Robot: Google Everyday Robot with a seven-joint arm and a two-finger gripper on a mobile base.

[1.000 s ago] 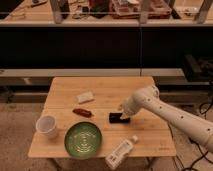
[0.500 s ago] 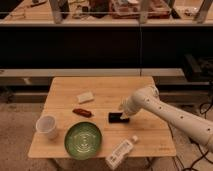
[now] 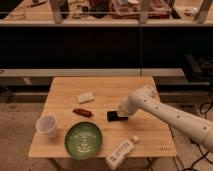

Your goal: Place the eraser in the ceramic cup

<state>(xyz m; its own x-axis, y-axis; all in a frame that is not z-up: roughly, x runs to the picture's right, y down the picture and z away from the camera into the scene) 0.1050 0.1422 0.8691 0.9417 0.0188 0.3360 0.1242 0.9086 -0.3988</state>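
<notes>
Gripper (image 3: 121, 114) is sitting at the eraser (image 3: 113, 116) for the grasp (cannot tell whether it is holding), with the carry to the ceramic cup (image 3: 47, 126) likely coming next.

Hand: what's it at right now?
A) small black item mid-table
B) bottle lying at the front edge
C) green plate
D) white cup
A: the hand is down at the small black item near the middle of the table, well apart from the white cup, green plate and bottle.
</notes>
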